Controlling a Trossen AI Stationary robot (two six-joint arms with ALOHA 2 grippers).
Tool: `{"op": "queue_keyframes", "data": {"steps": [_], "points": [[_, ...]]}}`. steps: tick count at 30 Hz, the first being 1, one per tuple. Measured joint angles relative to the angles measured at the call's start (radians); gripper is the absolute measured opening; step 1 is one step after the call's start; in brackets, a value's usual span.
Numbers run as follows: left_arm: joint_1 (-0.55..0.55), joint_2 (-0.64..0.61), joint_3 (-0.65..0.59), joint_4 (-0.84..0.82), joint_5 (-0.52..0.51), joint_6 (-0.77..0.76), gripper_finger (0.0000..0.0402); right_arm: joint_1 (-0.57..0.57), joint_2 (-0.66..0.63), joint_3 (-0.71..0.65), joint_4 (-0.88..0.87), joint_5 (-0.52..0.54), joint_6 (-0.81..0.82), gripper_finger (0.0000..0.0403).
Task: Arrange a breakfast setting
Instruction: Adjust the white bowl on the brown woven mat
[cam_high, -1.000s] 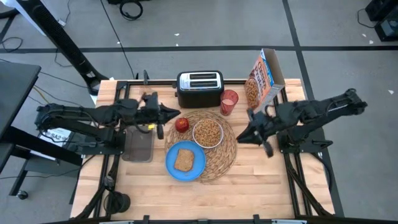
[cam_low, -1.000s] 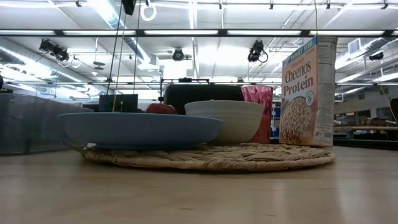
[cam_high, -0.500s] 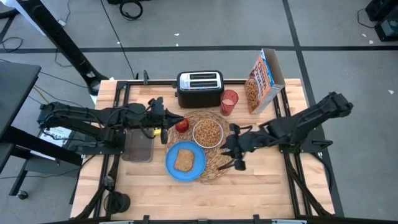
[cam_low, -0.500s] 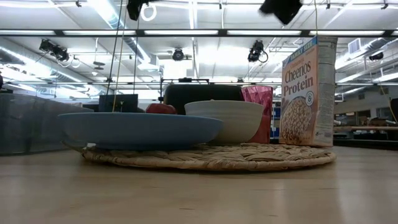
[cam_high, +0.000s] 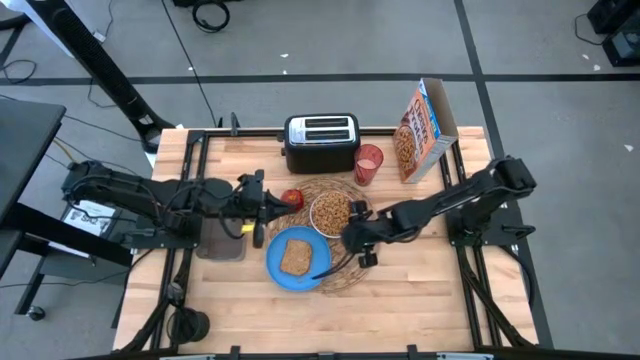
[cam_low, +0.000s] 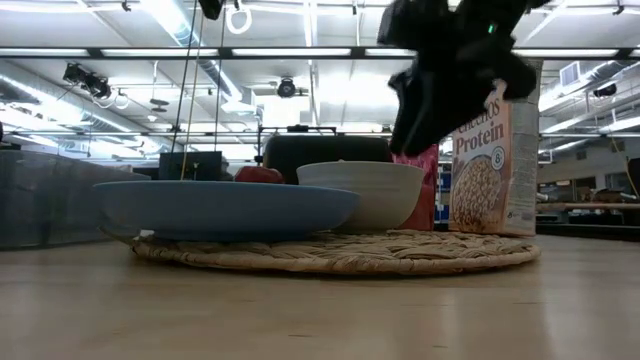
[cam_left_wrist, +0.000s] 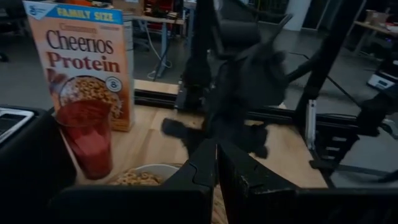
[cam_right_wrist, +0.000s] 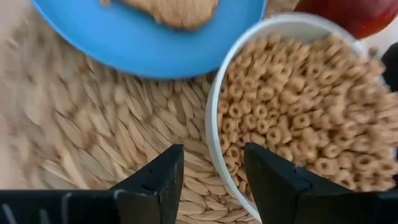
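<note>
The round straw placemat (cam_high: 330, 185) lies mid-table. On it are the blue plate (cam_high: 280, 272) with the toast slice (cam_high: 296, 256), the white bowl (cam_high: 331, 212) full of cereal rings, and the red apple (cam_high: 291, 198). The red cup (cam_high: 368, 163) and the Cheerios box (cam_high: 422, 128) stand at the far right. My right gripper (cam_high: 358, 234) is open and empty, above the mat's right part (cam_right_wrist: 93, 124) beside the bowl (cam_right_wrist: 292, 93). My left gripper (cam_high: 272, 205) is shut just left of the apple; I cannot tell whether it touches it. A thin dark strip (cam_high: 320, 270) reaches from my right gripper over the plate's near right rim.
The black-and-silver toaster (cam_high: 321, 142) stands at the far edge behind the mat. The grey tray (cam_high: 222, 240) lies left of the plate, under my left arm. Bare wood (cam_high: 420, 290) shows at the near right.
My right gripper has swung from beside the Cheerios box toward the table's left and near edges and come down over the placemat's right part next to the bowl, fingers still apart. My left gripper has moved a little toward the apple.
</note>
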Motion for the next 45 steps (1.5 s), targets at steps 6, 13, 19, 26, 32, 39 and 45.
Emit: {"op": "queue_keyframes", "data": {"steps": [6, 13, 19, 26, 32, 39, 45], "points": [[-0.031, 0.000, 0.000, -0.004, 0.000, -0.001, 0.0023, -0.029, 0.074, 0.000, 0.011, -0.001, -0.065, 0.0163], [-0.065, 0.000, 0.000, -0.025, 0.000, -0.029, 0.0023, -0.025, 0.078, 0.000, 0.016, -0.003, -0.078, 0.0111], [-0.070, 0.000, 0.000, -0.034, -0.002, -0.034, 0.0023, -0.024, 0.078, 0.000, 0.023, -0.018, -0.080, 0.0033], [-0.069, 0.000, 0.000, -0.035, -0.011, -0.034, 0.0023, -0.021, 0.078, -0.001, 0.020, -0.020, -0.106, 0.0023], [-0.069, 0.000, 0.000, -0.035, -0.011, -0.034, 0.0023, -0.014, 0.078, -0.001, 0.006, 0.000, -0.217, 0.0012], [-0.069, 0.000, 0.000, -0.035, -0.012, -0.041, 0.0023, -0.008, 0.078, -0.001, -0.053, 0.079, -0.384, 0.0015], [-0.069, 0.000, 0.000, -0.035, -0.013, -0.054, 0.0023, -0.007, 0.078, -0.001, -0.089, 0.135, -0.513, 0.0012]]}}
